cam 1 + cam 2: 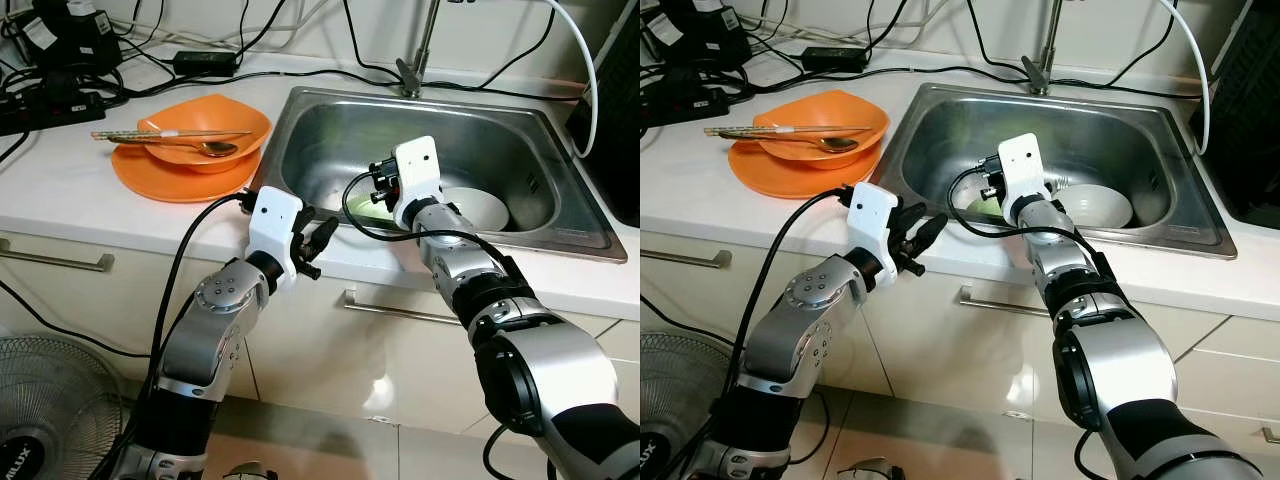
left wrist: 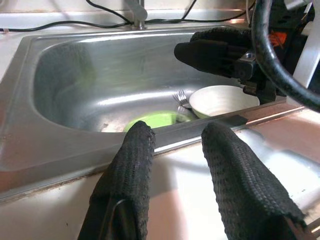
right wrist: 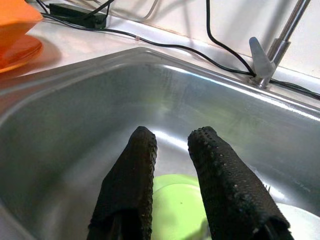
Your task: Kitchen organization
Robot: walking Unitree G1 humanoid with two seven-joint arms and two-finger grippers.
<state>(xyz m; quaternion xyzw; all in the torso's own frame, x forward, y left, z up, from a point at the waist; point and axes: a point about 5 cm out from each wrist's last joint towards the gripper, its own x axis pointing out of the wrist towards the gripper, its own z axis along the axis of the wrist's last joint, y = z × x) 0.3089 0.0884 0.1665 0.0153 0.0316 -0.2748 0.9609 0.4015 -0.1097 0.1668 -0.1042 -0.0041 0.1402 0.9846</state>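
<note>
A steel sink point(image 1: 470, 130) holds a green plate point(image 1: 368, 212), a white bowl point(image 1: 480, 207) and a fork point(image 2: 181, 97) lying between them. My right gripper point(image 3: 172, 135) is held open over the sink near its front wall, well above the green plate point(image 3: 175, 205), holding nothing. My left gripper point(image 1: 322, 235) stands open over the counter's front edge by the sink's front left corner, empty. On the counter left of the sink, an orange bowl point(image 1: 205, 130) sits on an orange plate point(image 1: 160, 180), with chopsticks point(image 1: 170, 133) across the bowl and a spoon point(image 1: 215, 149) in it.
The faucet point(image 1: 420, 50) rises behind the sink. Power strips and black cables point(image 1: 60, 90) crowd the back left of the counter. A dark object point(image 1: 620, 120) stands right of the sink. A fan point(image 1: 30, 420) sits on the floor at lower left.
</note>
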